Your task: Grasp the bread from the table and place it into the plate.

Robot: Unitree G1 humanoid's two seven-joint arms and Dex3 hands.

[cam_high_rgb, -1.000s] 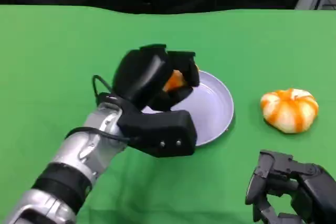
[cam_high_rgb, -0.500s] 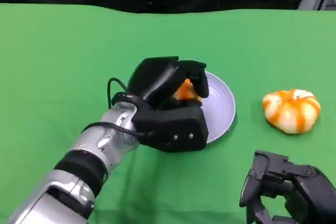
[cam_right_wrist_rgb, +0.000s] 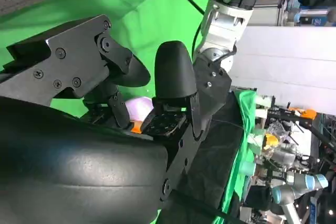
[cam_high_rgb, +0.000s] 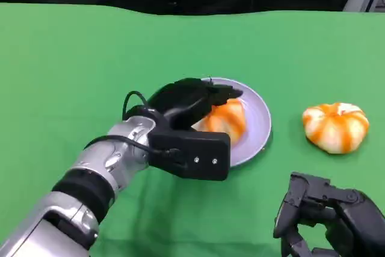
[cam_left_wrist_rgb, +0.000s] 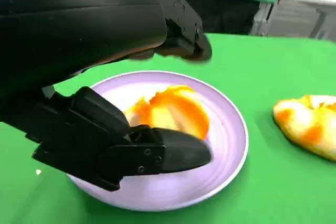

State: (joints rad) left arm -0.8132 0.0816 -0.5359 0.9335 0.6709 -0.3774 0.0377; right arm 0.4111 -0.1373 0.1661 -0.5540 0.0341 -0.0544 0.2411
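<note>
The orange-striped bread (cam_high_rgb: 225,120) lies on the purple plate (cam_high_rgb: 255,129), with the left hand (cam_high_rgb: 189,103) spread loose around it, fingers above and thumb beside, while the right hand (cam_high_rgb: 328,221) waits near the counter (cam_high_rgb: 72,64) edge, fingers curled on nothing.

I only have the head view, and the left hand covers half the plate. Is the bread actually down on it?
Observer: Yes. In the left wrist view the bread lies on the plate, fingers spread either side.
Operator: Pinching it?
Observer: No clear grip; the upper fingers arch above the bread with plate showing between.
Operator: The second bread?
Observer: It sits on the green cloth, apart from the plate rim.
</note>
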